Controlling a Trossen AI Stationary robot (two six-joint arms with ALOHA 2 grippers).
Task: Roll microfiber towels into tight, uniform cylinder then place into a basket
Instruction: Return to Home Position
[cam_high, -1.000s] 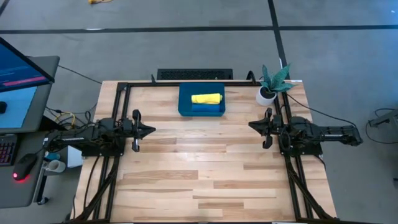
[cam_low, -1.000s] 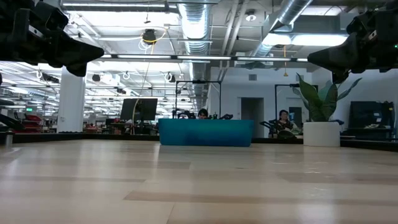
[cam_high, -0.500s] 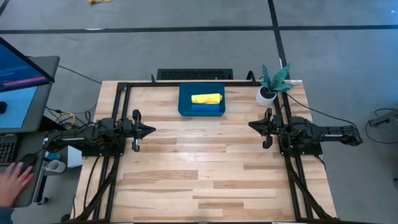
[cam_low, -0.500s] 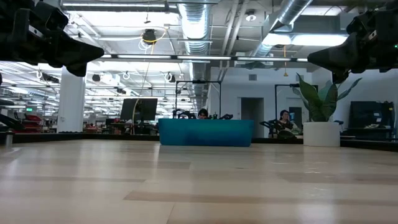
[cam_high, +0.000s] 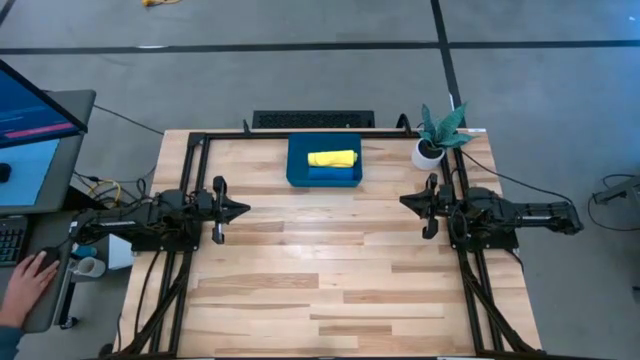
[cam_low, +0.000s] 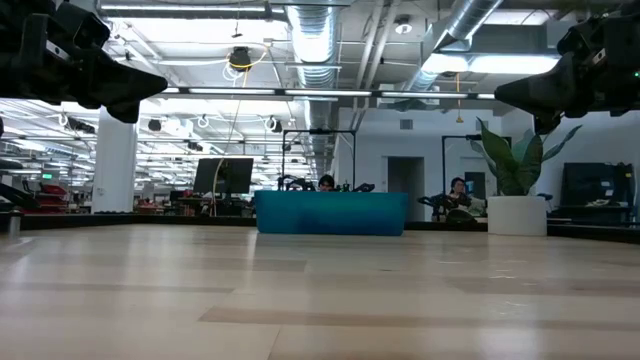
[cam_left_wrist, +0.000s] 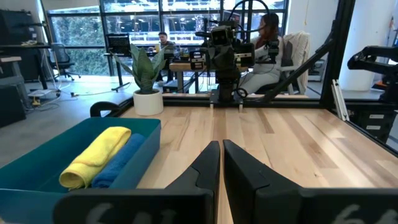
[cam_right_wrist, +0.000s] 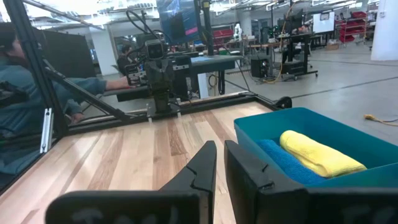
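Note:
The dark-blue tray (cam_high: 296, 168) stands at the table's far middle. In it lie two rolled towels side by side: the yellow one (cam_high: 332, 158) on the far side, the blue one (cam_high: 332, 173) on the near side. Both rolls also show in the left wrist view (cam_left_wrist: 93, 158) and the right wrist view (cam_right_wrist: 320, 152). My left gripper (cam_high: 243, 209) hovers at the table's left, shut and empty. My right gripper (cam_high: 405, 202) hovers at the table's right, shut and empty. Both point toward the table's middle.
A small white pot with a green plant (cam_high: 432, 145) stands at the far right corner. A black frame (cam_high: 200, 140) runs along the table's edges. A person's hand (cam_high: 25, 280) rests on a desk left of the table, beside a monitor (cam_high: 30, 120).
Both arms have kept still. A person's hand has come into view on the desk left of the table and moved onto the mouse there.

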